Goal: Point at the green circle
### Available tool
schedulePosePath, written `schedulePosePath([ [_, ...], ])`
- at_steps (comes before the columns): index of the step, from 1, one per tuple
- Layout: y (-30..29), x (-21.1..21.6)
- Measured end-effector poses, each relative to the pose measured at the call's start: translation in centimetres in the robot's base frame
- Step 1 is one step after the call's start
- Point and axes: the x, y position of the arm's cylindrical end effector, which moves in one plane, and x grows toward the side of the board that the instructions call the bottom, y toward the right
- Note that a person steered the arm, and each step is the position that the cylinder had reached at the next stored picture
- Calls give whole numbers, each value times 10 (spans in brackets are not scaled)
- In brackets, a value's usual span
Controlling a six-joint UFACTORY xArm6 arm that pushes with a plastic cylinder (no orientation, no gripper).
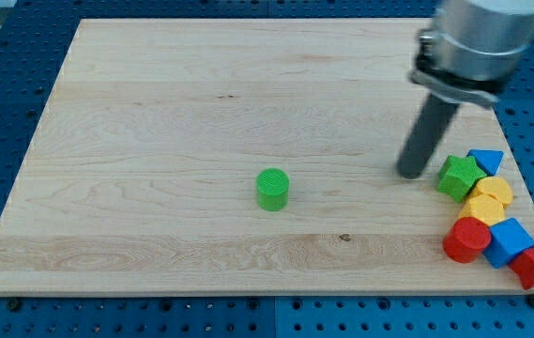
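The green circle point(272, 189) stands alone near the worktop point(154, 113) centre — my tip point(409, 174) rests well to its right, just left of the green star point(459, 177). No pincer exists here.

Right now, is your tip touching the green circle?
Apart. The camera view shows my tip far to the view's right of the green circle, with bare board between them; it stands close beside the green star.

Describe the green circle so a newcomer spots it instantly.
Start from the wooden board: near its middle, slightly toward the view's bottom, stands the green circle, alone. My tip is well off to its right. Unlike the green star in the right-edge cluster, it's round and isolated.
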Motion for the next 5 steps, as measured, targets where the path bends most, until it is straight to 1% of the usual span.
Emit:
schedulePosePath([
  [2,-125,-17],
  [3,-185,-16],
  [4,-200,20],
  [5,-200,21],
])
